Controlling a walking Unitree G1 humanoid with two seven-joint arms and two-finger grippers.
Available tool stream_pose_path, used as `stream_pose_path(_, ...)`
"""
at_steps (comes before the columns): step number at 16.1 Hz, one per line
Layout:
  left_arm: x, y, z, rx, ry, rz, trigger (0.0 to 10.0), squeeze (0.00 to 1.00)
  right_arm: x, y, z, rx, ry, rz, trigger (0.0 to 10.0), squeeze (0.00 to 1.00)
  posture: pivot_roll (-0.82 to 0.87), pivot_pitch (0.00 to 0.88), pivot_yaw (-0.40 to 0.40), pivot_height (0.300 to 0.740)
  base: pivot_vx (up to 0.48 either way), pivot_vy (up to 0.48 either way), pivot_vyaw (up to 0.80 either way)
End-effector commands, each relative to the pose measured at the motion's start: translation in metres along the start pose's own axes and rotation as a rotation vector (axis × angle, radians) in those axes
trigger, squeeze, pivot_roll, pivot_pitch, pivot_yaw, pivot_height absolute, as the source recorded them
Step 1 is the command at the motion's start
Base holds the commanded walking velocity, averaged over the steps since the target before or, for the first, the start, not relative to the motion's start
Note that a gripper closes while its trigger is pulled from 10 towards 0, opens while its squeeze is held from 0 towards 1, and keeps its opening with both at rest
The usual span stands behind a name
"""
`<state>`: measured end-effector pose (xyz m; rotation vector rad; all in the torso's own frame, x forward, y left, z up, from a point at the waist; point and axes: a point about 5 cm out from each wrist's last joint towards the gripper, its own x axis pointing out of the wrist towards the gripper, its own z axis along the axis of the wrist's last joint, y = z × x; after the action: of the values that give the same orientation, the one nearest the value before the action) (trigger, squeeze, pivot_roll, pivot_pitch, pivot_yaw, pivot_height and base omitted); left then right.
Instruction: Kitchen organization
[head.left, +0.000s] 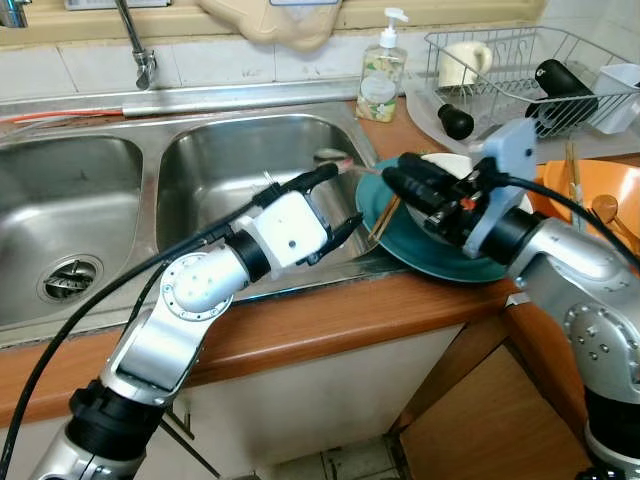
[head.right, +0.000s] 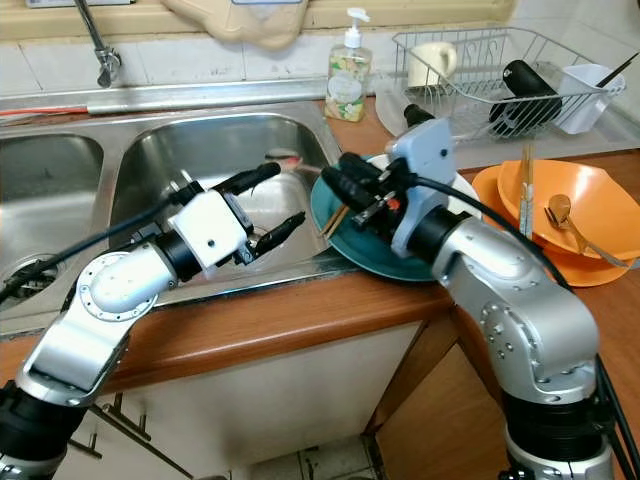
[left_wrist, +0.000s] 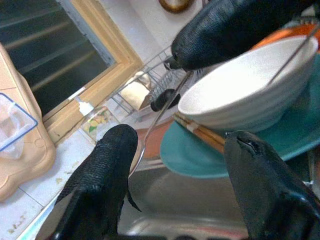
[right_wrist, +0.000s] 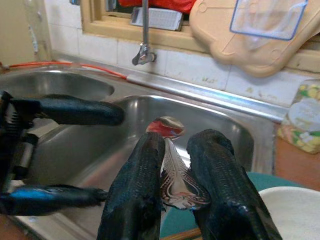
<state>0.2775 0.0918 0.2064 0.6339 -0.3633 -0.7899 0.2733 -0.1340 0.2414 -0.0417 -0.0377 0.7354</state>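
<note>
My right gripper is shut on the handle of a metal spoon and holds its head out over the right sink basin. Behind that gripper, a white bowl sits on a teal plate at the counter's edge. Brown chopsticks lie under the bowl. My left gripper stands open over the basin's front right corner, just left of the plate, with nothing between its fingers. The spoon passes just above its upper finger.
A dish rack with a mug and a black bottle stands at the back right, with a soap bottle beside it. Stacked orange bowls hold a spoon and chopsticks. The faucet and left basin lie to the left.
</note>
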Motion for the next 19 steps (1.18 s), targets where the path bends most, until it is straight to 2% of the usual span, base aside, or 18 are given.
stream_pose_path(1, 0.004, 0.003, 0.002, 0.057, -0.016, 0.006, 0.0, 0.00, 0.002, 0.007, 0.005, -0.013, -0.010, 0.025, 0.0, 0.00, -0.11, 0.000, -0.013, 0.740, 0.000, 0.000, 0.00)
stream_pose_path(7, 0.019, 0.005, -0.006, 0.141, -0.040, 0.056, 0.0, 0.00, 0.007, 0.014, 0.005, -0.003, -0.005, 0.051, 0.0, 0.00, -0.13, 0.000, -0.013, 0.740, 0.000, 0.000, 0.00)
stream_pose_path(14, 0.023, 0.007, -0.016, 0.226, -0.038, 0.073, 0.0, 0.00, 0.011, 0.017, 0.007, 0.002, -0.013, 0.059, 0.0, 0.00, -0.13, 0.000, -0.011, 0.740, 0.000, 0.000, 0.00)
stream_pose_path(19, 0.030, 0.016, -0.017, 0.293, -0.038, 0.143, 0.0, 0.00, 0.016, 0.019, 0.003, 0.011, 0.008, 0.074, 0.0, 0.00, -0.11, 0.000, -0.016, 0.740, 0.000, 0.000, 0.00)
